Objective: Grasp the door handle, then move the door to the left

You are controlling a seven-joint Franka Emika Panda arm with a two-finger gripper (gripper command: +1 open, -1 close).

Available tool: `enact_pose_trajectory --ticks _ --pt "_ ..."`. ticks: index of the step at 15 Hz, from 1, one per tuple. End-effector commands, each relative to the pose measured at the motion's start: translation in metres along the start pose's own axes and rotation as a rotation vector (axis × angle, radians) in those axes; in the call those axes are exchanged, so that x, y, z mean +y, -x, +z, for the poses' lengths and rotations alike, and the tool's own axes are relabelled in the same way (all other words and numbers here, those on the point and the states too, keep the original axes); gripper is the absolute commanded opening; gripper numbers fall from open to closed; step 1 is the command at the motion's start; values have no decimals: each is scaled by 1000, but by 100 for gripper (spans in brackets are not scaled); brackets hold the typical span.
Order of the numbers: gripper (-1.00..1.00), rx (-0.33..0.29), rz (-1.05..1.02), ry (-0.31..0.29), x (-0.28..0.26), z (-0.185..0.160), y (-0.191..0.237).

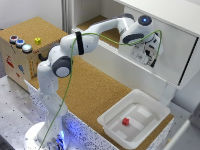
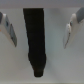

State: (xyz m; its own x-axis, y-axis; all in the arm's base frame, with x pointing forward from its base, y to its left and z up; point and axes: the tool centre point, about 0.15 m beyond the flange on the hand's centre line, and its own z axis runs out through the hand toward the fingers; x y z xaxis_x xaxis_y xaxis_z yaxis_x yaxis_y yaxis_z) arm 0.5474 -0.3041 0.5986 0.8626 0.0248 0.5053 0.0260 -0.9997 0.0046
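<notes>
The door point(image 1: 175, 47) is a large white panel at the exterior view's upper right, with a thin dark edge on its right side. My gripper point(image 1: 150, 55) is pressed up close to the door's face. In the wrist view the door handle point(image 2: 35, 35) is a dark bar that runs between my two fingers point(image 2: 10, 30). The gripper point(image 2: 40, 44) is open, and there is a gap on each side of the handle. The white door point(image 2: 55, 65) fills the background there. In the exterior view my hand hides the handle.
A shallow white tray point(image 1: 112, 125) holding a red cube point(image 1: 126, 121) sits on the cork counter point(image 1: 95, 90) below the door. A cardboard box point(image 1: 17, 60) with coloured buttons stands at the exterior view's left. The white cabinet top point(image 1: 170, 7) runs above the door.
</notes>
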Motion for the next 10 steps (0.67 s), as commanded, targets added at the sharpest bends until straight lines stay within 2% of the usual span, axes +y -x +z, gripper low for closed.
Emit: enact_pose_trajectory --ticks 1,2,3,7,10 --pt "100 9 -1 96 -2 9 0" --pt "100 12 0 103 -3 9 1" --pt "-100 11 2 98 -4 9 1" --pt "-100 8 0 86 -11 12 5" --pt "-100 24 16 102 -13 17 10"
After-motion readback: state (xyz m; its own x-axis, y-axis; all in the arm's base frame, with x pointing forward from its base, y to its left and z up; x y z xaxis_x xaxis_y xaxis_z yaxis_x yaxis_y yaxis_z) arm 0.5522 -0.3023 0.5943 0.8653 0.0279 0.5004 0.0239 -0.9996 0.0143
